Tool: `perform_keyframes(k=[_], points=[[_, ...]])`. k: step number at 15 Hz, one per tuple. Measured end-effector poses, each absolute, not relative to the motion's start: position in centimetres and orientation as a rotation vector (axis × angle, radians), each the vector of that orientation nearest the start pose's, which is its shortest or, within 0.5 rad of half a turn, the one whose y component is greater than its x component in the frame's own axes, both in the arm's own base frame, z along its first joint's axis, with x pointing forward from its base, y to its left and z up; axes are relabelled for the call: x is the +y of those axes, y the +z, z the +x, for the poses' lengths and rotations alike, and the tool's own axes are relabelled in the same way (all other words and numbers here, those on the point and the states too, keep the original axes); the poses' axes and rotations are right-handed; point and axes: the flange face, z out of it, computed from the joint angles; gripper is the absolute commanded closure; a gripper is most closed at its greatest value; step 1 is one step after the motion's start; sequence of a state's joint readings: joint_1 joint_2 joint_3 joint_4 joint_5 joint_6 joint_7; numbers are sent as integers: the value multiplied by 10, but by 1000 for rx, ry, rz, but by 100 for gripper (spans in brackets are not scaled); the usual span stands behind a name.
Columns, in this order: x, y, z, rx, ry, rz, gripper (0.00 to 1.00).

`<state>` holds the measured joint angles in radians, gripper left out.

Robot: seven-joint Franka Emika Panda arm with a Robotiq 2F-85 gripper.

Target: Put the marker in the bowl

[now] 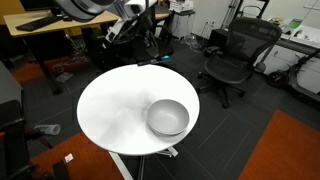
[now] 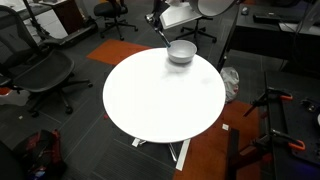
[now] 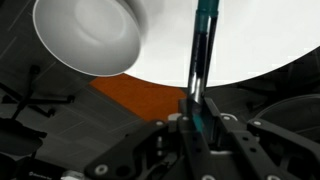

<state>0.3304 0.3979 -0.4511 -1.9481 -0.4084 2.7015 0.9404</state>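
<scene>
A round white desk (image 1: pixel 110 110) (image 2: pixel 160 100) carries a plain light grey-white round bowl (image 1: pixel 168 118) (image 2: pixel 181 51), which stands upright close to the desk's edge in both exterior views. The bowl's inside looks empty in every view.

In the wrist view the jaws come in from the bottom of the picture and are closed on the lower end of a thin dark marker with a teal tip (image 3: pixel 200 55). The marker stands nearly straight up in the frame, tilted slightly, with its teal end pointing away from the jaws. It is seen against the white desk (image 3: pixel 260 40), crossing the desk's edge. The bowl (image 3: pixel 90 35) lies to the marker's left in this view, apart from it, so the marker is outside the bowl.

The marker can also be made out in the exterior views. The grey robot arm (image 1: pixel 85 8) (image 2: pixel 190 12) shows at the top of both. A black office chair (image 1: pixel 235 55) (image 2: pixel 40 70) stands on the dark floor beside the desk, and an orange carpet (image 3: pixel 140 100) (image 1: pixel 290 140) lies below the desk's edge.
</scene>
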Motion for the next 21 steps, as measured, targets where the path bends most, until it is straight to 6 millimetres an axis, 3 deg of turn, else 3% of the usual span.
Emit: perform_keyframes(k=[4, 9, 15, 21], points=[[-81, 334, 628, 1237, -835, -3038, 95], [-120, 321, 610, 1426, -808, -2981, 95], [-161, 305, 591, 1544, -764, -2909, 95], [-188, 285, 579, 1640, -698, -2799, 95]])
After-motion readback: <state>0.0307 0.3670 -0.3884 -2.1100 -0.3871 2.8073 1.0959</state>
